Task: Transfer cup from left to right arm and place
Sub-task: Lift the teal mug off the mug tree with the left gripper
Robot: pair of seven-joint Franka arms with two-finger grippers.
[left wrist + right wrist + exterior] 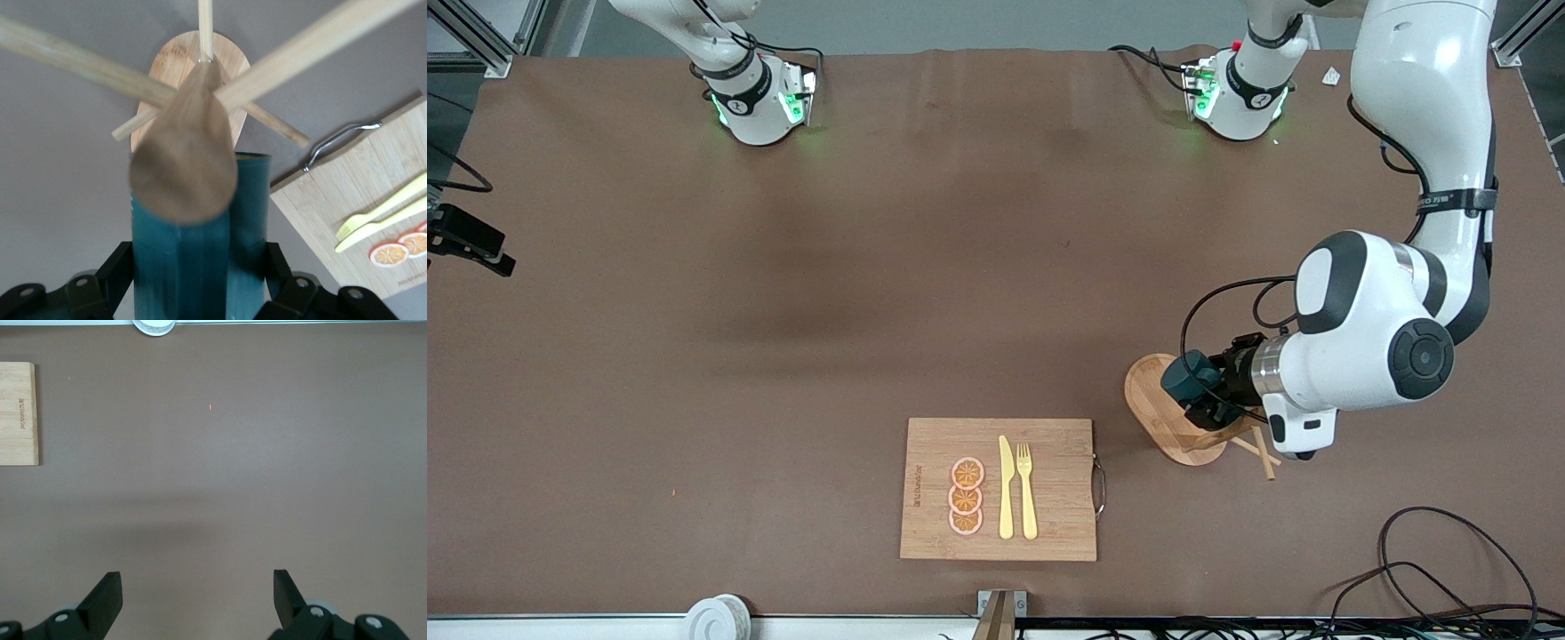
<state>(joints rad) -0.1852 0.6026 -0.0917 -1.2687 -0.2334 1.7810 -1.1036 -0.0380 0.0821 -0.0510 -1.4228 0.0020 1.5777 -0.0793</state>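
- A bamboo cutting board (998, 489) with a metal handle (1099, 485) is lying near the front camera's edge of the table (871, 267), carrying three orange slices (966, 496), a yellow knife (1006, 488) and a yellow fork (1026, 490).
- Toward the left arm's end of the table, just beside the board, a wooden mug rack is standing on an oval bamboo base (1152, 391); its post (205, 30) and thin wooden pegs (73, 60) are spreading out directly around the cup, and one blurred rounded wooden piece (183, 167) is sitting right in front of the cup in the left wrist view.
- A white roll (716, 618) is resting at the table's edge nearest the front camera, toward the right arm's end.
- The cup (1188, 377) is showing as a small dark teal-green mug, its side facing both cameras; it is hanging over the rack's base, among the pegs.
- The left gripper (1199, 396) is clamping the cup, its black fingers (107, 280) pressing on both sides of the teal wall (250, 220).
- The right gripper (197, 597) is waiting near its base, over bare table, its fingers (107, 597) standing wide apart and holding nothing.
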